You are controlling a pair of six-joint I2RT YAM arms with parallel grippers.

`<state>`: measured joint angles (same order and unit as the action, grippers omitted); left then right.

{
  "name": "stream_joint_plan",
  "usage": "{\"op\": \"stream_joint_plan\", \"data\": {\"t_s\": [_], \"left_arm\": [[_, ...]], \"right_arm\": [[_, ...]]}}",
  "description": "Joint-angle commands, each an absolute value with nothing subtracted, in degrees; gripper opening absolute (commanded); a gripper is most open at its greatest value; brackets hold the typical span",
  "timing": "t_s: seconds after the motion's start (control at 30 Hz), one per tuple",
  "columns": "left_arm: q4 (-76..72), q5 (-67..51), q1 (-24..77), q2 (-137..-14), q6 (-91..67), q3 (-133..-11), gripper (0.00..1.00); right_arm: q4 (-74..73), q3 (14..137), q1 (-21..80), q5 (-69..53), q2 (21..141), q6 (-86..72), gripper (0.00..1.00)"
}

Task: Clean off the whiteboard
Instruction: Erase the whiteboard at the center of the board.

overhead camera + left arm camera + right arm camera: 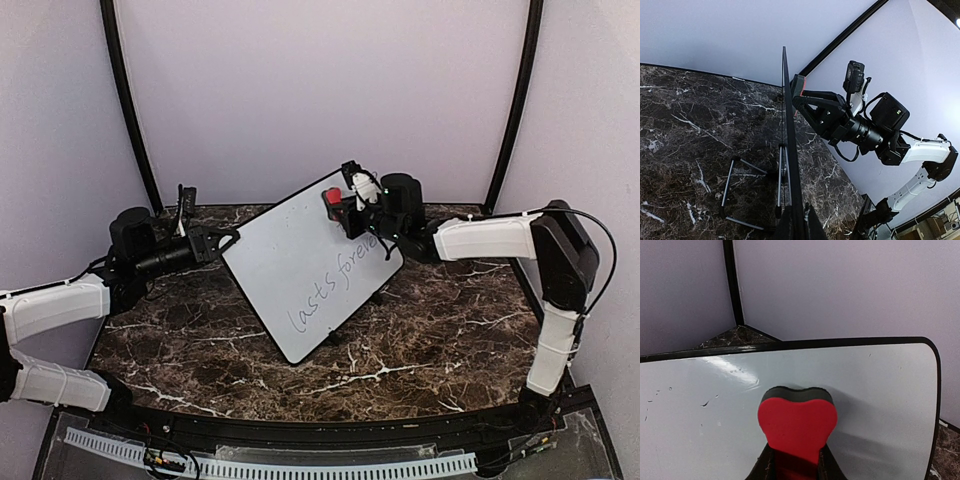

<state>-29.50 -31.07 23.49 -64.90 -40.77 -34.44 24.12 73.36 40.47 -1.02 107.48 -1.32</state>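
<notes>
The marble table (430, 350) showed open stone along its near edge. Mid-table the whiteboard (290, 255) stood tilted, the left gripper (220, 243) clamped on its left edge. At its far corner the right gripper (345, 207) pinched a red eraser (332, 197) against the face, near the back wall (320, 90).

Left tool (214, 245) clamped, right tool (341, 204) clamped, arms extended inward

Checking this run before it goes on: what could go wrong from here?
The left gripper holds the whiteboard by one edge only; pressing the eraser could twist or tip it. The eraser sits near the far rim, so a stroke may slip off. Writing lower down could be missed.
</notes>
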Motion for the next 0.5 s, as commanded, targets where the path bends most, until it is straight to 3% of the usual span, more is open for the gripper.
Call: {"op": "stream_joint_plan", "data": {"t_s": [0.0,0.23,0.47], "left_arm": [[-39.11,-37.15,24.52,-62.13,-41.77,-35.33,0.0],[-39.35,-37.31,24.52,-62.29,-41.97,-35.25,0.0],[-39.68,-37.41,24.52,-62.75,-42.16,-35.16,0.0]], "right_arm": [[25.64,69.13,40.17,-0.25,107.81,-1.52,0.18],[28.32,61.73,40.03,1.5,105.26,-2.55,0.18],[27.15,65.7,39.98,0.28,105.83,-2.49,0.18]]}}
